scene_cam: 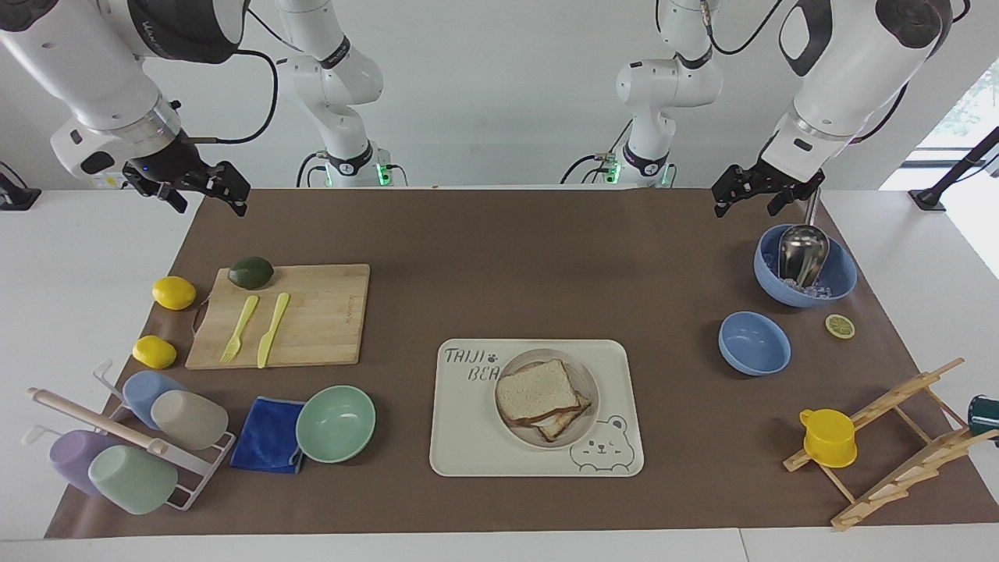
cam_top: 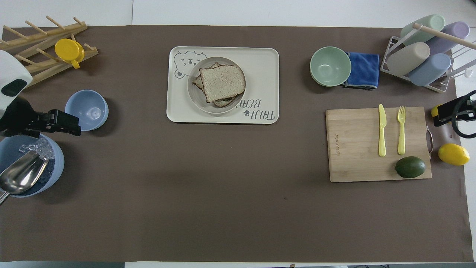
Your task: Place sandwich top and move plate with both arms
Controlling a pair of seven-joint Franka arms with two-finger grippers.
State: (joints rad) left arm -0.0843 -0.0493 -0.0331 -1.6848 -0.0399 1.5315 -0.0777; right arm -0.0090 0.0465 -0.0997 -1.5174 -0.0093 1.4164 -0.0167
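Observation:
The sandwich top (scene_cam: 537, 389), a pale bread slice, lies on a toasted slice on the plate (scene_cam: 587, 376). The plate sits on the cream bear tray (scene_cam: 476, 445), midway along the table and far from the robots. In the overhead view the sandwich top (cam_top: 222, 82) covers most of the plate (cam_top: 192, 91). My left gripper (scene_cam: 745, 204) is open and empty, in the air over the mat beside the large blue bowl (scene_cam: 839, 273); it also shows in the overhead view (cam_top: 76, 127). My right gripper (scene_cam: 209, 203) is open and empty, waiting in the air over the mat at its own end.
The large blue bowl holds ice and a metal scoop (scene_cam: 802, 250). A small blue bowl (scene_cam: 754, 342), a lemon slice (scene_cam: 840, 325) and a yellow cup (scene_cam: 827, 437) on a wooden rack lie toward the left arm's end. A cutting board (scene_cam: 312, 312), a mint-green bowl (scene_cam: 335, 423) and a cup rack (scene_cam: 125, 437) lie toward the right arm's end.

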